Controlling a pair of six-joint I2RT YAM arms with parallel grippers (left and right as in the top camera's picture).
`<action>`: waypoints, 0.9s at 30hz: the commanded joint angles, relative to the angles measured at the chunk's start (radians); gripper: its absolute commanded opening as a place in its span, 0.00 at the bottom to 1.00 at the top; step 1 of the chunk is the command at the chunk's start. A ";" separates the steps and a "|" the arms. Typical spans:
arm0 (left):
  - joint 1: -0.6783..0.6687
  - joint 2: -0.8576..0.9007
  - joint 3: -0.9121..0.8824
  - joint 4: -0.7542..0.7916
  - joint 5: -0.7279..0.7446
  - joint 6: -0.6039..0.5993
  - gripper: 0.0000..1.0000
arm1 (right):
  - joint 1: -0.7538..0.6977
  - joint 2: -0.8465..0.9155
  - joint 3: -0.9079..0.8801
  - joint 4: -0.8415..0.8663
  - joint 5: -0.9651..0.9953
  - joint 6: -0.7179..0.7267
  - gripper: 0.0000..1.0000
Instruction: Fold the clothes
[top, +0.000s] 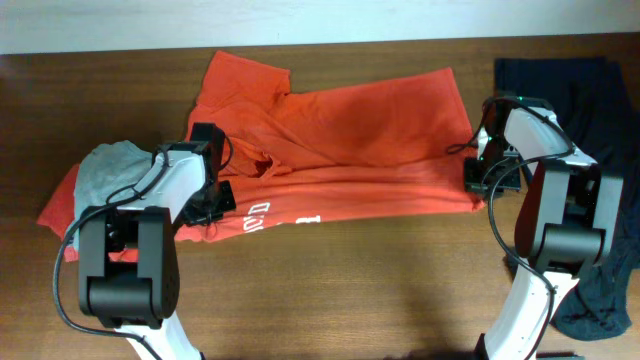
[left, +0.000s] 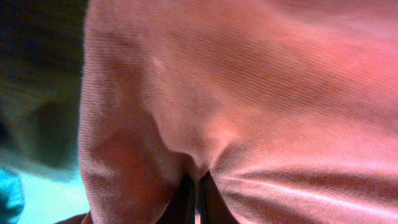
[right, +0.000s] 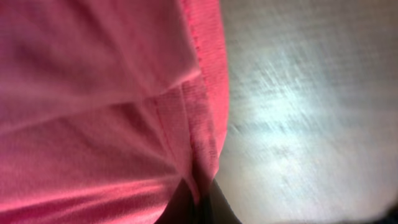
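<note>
An orange-red T-shirt (top: 350, 130) with white lettering lies spread across the wooden table. My left gripper (top: 213, 200) is shut on the T-shirt near its left lower part; in the left wrist view the fabric (left: 249, 93) is pinched between the dark fingers (left: 197, 199). My right gripper (top: 478, 178) is shut on the shirt's right edge; in the right wrist view the hem (right: 199, 124) runs into the closed fingers (right: 199, 202), with bare table (right: 311, 124) beside it.
A grey garment (top: 105, 170) lies at the left over another red cloth. A dark navy garment (top: 590, 120) lies at the right and hangs toward the front edge. The wooden table (top: 350, 290) shows in front of the shirt.
</note>
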 joint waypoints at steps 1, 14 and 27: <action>0.007 0.076 -0.063 -0.055 -0.079 0.001 0.03 | -0.042 -0.012 -0.008 -0.063 0.124 0.052 0.04; 0.007 0.076 -0.063 -0.129 -0.052 0.001 0.02 | -0.068 -0.012 -0.010 -0.237 0.110 0.084 0.06; 0.007 0.076 -0.063 -0.114 -0.052 0.001 0.02 | -0.069 -0.019 -0.008 -0.235 0.093 0.098 0.44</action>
